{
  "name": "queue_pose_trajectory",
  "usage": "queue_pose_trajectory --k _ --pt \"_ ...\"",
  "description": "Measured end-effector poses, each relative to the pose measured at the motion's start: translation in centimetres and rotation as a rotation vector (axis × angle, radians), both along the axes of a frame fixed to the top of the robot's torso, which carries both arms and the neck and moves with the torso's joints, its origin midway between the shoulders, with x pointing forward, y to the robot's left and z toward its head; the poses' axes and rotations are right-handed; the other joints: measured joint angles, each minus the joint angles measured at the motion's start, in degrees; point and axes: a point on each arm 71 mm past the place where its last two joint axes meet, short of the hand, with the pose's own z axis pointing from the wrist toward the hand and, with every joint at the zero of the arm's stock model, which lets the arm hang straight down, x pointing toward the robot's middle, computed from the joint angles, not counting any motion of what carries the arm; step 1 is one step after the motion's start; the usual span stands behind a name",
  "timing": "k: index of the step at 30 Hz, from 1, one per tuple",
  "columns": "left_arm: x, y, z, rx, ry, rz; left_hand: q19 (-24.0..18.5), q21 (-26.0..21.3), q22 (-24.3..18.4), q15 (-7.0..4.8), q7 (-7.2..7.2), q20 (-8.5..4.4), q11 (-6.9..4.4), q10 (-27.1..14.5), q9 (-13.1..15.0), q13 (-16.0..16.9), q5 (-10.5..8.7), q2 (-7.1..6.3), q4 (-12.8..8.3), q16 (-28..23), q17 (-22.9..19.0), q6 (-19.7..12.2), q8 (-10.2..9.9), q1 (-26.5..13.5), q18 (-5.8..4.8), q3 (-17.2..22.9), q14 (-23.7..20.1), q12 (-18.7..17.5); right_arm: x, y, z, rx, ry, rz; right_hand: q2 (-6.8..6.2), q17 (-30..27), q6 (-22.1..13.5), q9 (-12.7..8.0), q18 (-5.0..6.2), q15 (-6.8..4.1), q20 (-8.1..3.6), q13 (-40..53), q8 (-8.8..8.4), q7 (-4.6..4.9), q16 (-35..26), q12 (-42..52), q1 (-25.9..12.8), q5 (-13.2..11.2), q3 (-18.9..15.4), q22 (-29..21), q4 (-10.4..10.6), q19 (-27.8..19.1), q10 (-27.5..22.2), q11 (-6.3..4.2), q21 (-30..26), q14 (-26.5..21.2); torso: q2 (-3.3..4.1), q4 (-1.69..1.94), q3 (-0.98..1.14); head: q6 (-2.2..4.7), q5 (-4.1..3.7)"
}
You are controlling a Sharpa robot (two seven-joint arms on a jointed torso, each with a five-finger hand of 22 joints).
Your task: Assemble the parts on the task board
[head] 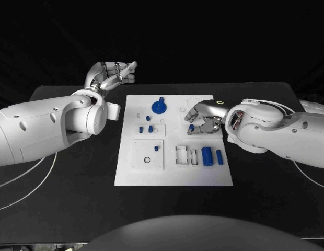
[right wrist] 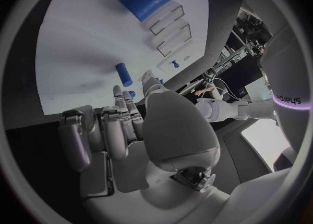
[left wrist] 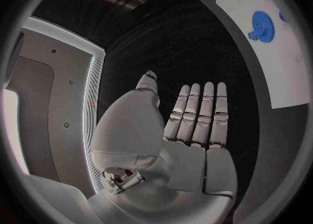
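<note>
The white task board lies mid-table. On it are a blue gear, several small blue pegs and two blue cylinders beside rectangular slots. My right hand hovers low over the board's far right part, fingers curled, reaching for a small blue part with thumb and finger; the right wrist view shows that part at the fingertips, a loose peg just beyond. My left hand is raised off the board's far left corner, fingers straight and holding nothing; the gear shows past it.
White cables trail over the black table on the left, and another cable on the right. A square recessed plate with a small peg sits on the board's left half.
</note>
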Motion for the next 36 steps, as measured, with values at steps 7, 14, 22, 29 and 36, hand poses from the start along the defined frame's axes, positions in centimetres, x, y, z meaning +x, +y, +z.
queue_pose_trajectory --k 7,14,22,29,36 --pt "-0.01 0.03 0.0 0.0 0.0 0.0 0.0 0.0 0.0 0.0 0.0 0.0 0.0 0.0 0.0 0.0 0.0 0.0 0.0 0.0 0.0 0.0 0.0 0.0 0.0 0.0 0.0 0.0 0.27 0.2 -0.61 -0.067 0.017 -0.019 1.55 0.0 1.94 0.38 0.0 -0.72 -0.79 0.11 0.51 -1.48 0.0 0.62 2.22 0.0 1.07 -0.01 -1.52 0.0 2.11 -1.09 0.0 0.1 0.0 0.05 0.0 0.03 -0.04" --pt "-0.02 0.01 -0.01 0.0 0.001 0.0 0.0 0.0 -0.04 0.0 0.0 0.0 0.0 0.0 0.0 0.0 0.0 0.0 0.0 0.0 0.01 0.0 0.0 0.0 0.0 0.0 0.0 0.0 0.39 0.36 -0.66 -0.1 0.011 -0.028 2.88 0.0 6.07 0.95 0.0 -2.11 -1.88 0.21 2.08 -2.99 0.0 1.93 3.56 0.0 1.91 -0.01 -1.84 0.0 7.01 -2.51 0.0 -0.04 0.04 0.03 0.0 0.06 0.08" --pt "-0.05 -0.05 -0.01 -0.001 0.001 -0.002 0.0 0.0 -0.04 0.0 0.0 0.0 0.0 0.0 0.0 0.0 0.0 0.0 0.0 0.0 -0.04 0.0 0.0 0.0 0.0 0.0 0.0 0.0 0.43 0.4 -0.69 -0.111 0.0 -0.028 3.19 -0.01 9.12 1.17 0.0 -3.11 -3.1 -0.08 2.89 -3.97 0.0 2.22 3.86 0.0 2.85 -0.02 -1.22 0.0 10.57 -3.62 0.0 0.04 0.07 -0.02 0.01 0.04 0.46" --pt "-0.04 -0.02 -0.01 0.0 0.001 -0.001 0.0 0.0 -0.04 0.0 0.0 0.0 0.0 0.0 0.0 0.0 0.0 0.0 0.0 0.0 -0.04 0.0 0.0 0.0 0.0 0.0 0.0 0.0 0.43 0.52 -0.71 -0.112 -0.006 -0.025 2.84 -0.01 9.55 1.16 0.0 -3.39 -3.25 -0.11 2.9 -4.0 0.0 1.9 4.17 0.0 3.04 -0.02 -0.93 0.0 11.24 -3.56 0.0 -0.09 0.07 0.0 0.03 0.01 0.55" --pt "-0.02 0.04 -0.02 0.0 0.001 0.001 0.0 0.0 -0.04 0.0 0.0 0.0 0.0 0.0 0.0 0.0 0.0 0.0 0.0 0.0 -0.03 0.0 0.0 0.0 0.0 0.0 0.0 0.0 0.42 0.53 -0.75 -0.111 -0.008 -0.025 1.8 -0.01 9.26 0.77 0.0 -3.39 -3.25 -0.12 2.21 -3.71 0.0 0.94 3.87 0.0 2.69 -0.02 -0.55 0.0 11.3 -3.5 0.0 -0.1 0.05 0.01 0.02 0.01 0.56"
